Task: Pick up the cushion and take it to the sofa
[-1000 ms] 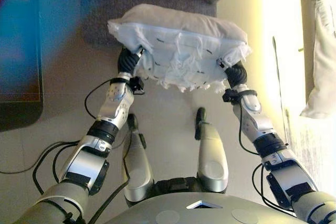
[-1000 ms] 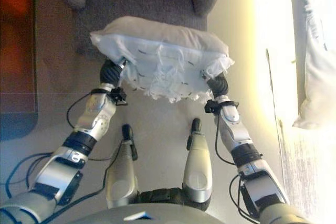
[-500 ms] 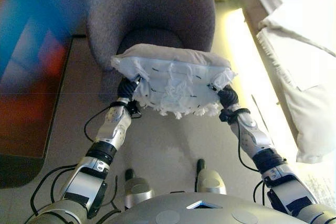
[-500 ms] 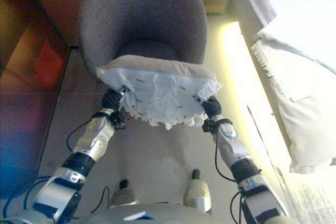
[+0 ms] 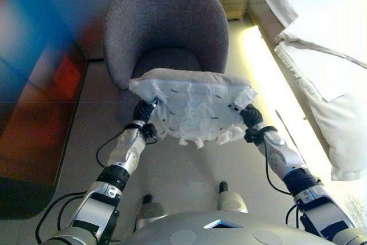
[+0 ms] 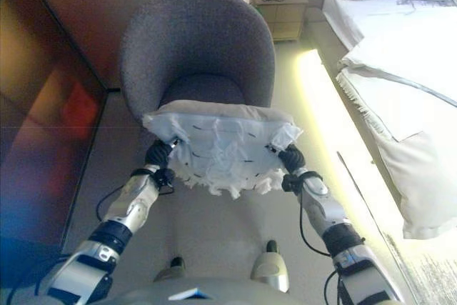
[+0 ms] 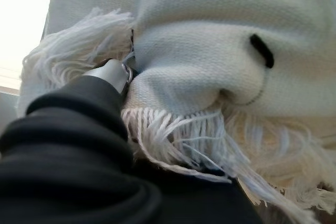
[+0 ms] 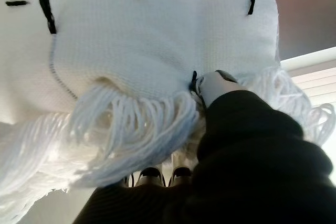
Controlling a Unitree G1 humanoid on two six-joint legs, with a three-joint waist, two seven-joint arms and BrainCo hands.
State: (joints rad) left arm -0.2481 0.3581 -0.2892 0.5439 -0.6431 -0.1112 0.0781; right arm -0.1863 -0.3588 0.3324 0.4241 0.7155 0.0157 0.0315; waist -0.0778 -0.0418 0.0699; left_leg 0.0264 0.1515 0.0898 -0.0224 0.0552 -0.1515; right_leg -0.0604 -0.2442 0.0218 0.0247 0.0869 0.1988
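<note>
bedroom: bed, nightstand, armchair

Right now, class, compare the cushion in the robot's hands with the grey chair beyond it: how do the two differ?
The cushion is white, fringed and dashed with black; the chair is plain grey. The cushion is held up off the floor between the left hand and right hand; the chair stands on the floor. The cushion is flat; the chair curves round. Both are soft furnishings.

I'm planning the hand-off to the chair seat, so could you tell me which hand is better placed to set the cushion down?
Neither alone. The left hand and right hand each hold one end of the white cushion, carried level in front of the grey armchair. Lowering with both together looks safest.
</note>
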